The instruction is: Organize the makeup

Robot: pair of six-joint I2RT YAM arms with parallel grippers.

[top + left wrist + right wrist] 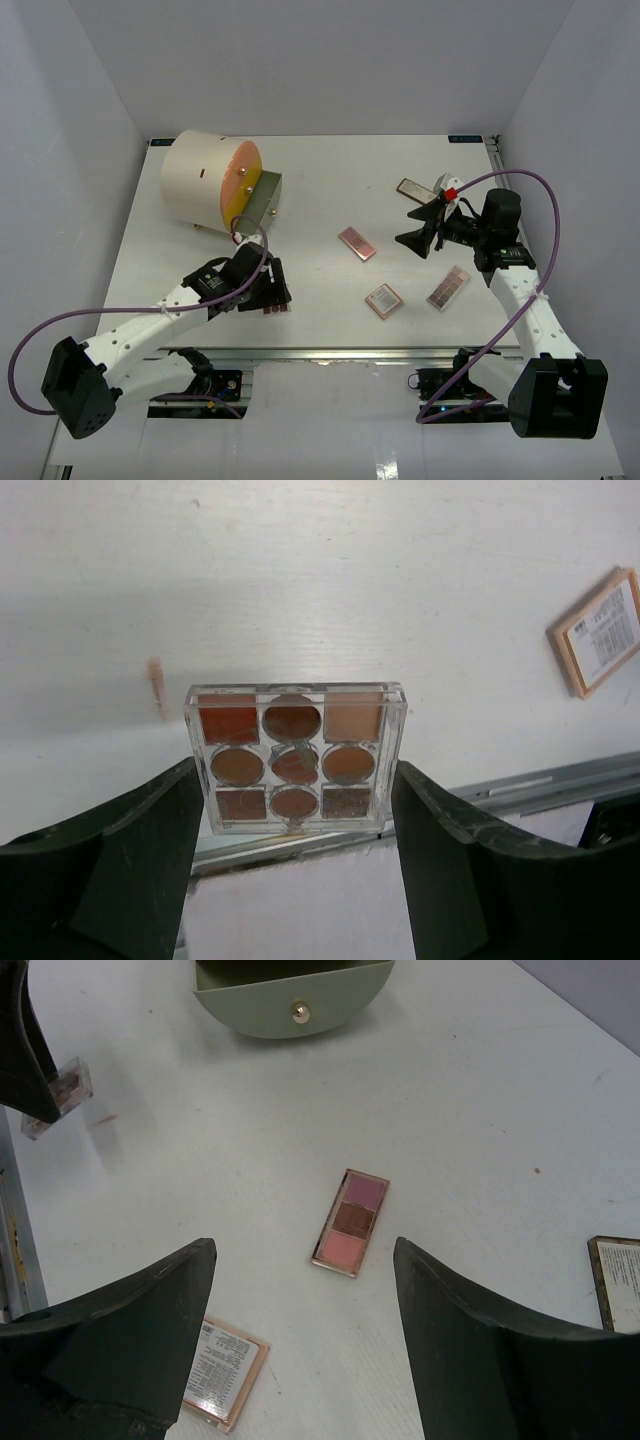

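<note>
The white table [330, 170] carries a cream cylinder [205, 180] with a green drawer [264, 197] at its orange face, just beyond the left gripper [272, 297]. That gripper [297, 770] stands partly closed on a clear palette [295, 760] of nine brown pans. One finger [130, 860] meets the palette's left edge and the other meets its right edge, so the palette is clamped across its width. Its lower edge is clear of the table.

The right gripper [412, 226] has its jaws wide apart, holding and touching nothing. In its wrist view a pink palette [350, 1222] lies flat on the table, framed in the gap of the gripper [302, 1245]. A square palette [225, 1370] lies label side up, partly hidden by the left finger. A gold-edged palette [615, 1282] lies outside the right finger. A long palette [448, 287] lies back beside that arm.
</note>
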